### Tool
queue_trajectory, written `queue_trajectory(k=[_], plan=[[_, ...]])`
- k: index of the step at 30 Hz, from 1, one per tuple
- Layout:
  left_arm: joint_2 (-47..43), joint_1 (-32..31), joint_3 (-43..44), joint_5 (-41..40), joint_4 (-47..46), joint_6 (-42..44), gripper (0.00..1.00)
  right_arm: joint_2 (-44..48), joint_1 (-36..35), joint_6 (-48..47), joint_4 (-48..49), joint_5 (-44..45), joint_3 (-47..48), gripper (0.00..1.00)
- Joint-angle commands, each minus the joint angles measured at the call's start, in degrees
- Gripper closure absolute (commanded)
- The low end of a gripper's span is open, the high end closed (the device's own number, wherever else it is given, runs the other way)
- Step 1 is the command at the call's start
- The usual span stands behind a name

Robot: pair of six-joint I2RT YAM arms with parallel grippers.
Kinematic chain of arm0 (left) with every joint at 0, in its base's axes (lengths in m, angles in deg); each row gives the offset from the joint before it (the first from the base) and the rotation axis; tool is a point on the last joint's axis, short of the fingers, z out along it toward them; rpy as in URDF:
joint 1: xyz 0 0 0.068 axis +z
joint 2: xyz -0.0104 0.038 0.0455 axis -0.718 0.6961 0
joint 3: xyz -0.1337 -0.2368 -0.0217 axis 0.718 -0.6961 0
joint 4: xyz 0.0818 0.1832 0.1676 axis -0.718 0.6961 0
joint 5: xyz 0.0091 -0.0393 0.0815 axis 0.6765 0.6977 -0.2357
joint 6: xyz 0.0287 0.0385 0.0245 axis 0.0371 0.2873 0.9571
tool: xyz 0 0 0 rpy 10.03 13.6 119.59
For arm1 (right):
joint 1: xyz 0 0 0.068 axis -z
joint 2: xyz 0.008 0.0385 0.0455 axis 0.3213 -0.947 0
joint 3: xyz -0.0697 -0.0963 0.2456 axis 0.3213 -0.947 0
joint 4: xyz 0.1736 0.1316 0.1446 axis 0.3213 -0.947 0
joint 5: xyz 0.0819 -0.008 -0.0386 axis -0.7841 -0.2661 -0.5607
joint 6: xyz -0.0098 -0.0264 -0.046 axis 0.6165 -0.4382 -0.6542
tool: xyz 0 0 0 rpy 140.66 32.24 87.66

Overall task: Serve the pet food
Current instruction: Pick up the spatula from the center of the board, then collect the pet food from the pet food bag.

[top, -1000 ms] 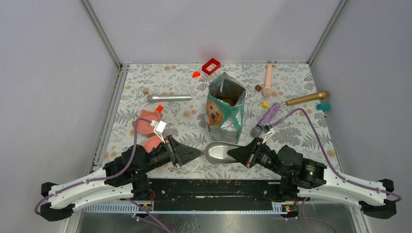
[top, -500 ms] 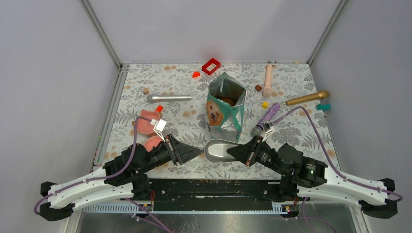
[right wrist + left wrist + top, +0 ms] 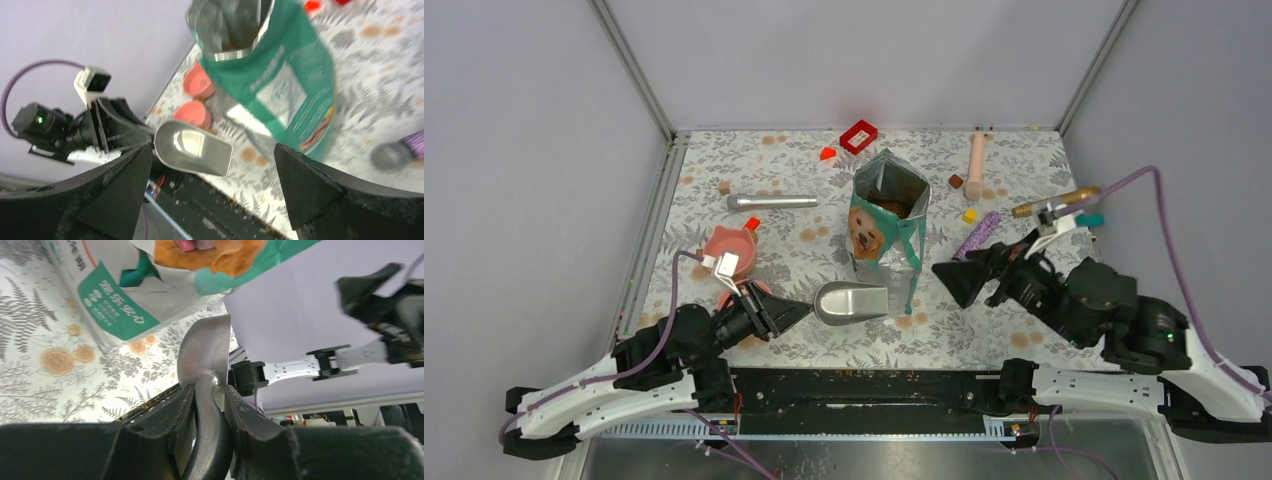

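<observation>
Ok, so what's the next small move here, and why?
Probably move the right gripper to the pouch's top edge to hold it: the left gripper holds the scoop's handle, the scoop is empty, the right gripper is open, away from it, and kibble shows inside.

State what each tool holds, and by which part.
Left tool grips the metal scoop by its handle; right tool is open, holding nothing.

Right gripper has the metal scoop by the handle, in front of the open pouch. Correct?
No. The left gripper has the metal scoop by the handle, in front of the open pouch; the left wrist view shows it. Right gripper is open.
</observation>
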State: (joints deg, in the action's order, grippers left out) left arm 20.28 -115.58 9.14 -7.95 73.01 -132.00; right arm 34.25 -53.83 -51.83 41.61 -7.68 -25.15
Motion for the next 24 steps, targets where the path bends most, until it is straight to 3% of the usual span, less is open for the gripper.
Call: queue_trajectory(k=[1,4,9,12,16,24], plan=[[-0.2,-0.1,4.9,-6.5,3.4,-0.5,1.00,-10.9,0.0,-9.9,-11.7,11.7,16.4,0.01],[0.8,-0.1,6.3,-8.3,5.1,-0.1,1.00,-22.0,2.3,-14.3,-17.2,18.4,28.6,0.01],[4.1,-0.1,11.5,-15.0,16.2,-3.8,1.00,-34.1,20.5,-16.2,-22.0,-0.1,40.3,0.01],[5.3,0.0,13.1,-16.8,19.8,-4.2,1.00,-39.0,22.4,-19.0,-23.8,-6.9,42.5,0.01],[5.9,-0.1,14.5,-20.4,25.3,-6.9,1.00,-44.0,23.1,-19.6,-26.1,-8.5,44.9,0.02],[3.3,-0.1,12.7,-20.2,25.9,-8.6,1.00,-47.3,28.1,-16.0,-25.2,-9.5,41.7,0.30]])
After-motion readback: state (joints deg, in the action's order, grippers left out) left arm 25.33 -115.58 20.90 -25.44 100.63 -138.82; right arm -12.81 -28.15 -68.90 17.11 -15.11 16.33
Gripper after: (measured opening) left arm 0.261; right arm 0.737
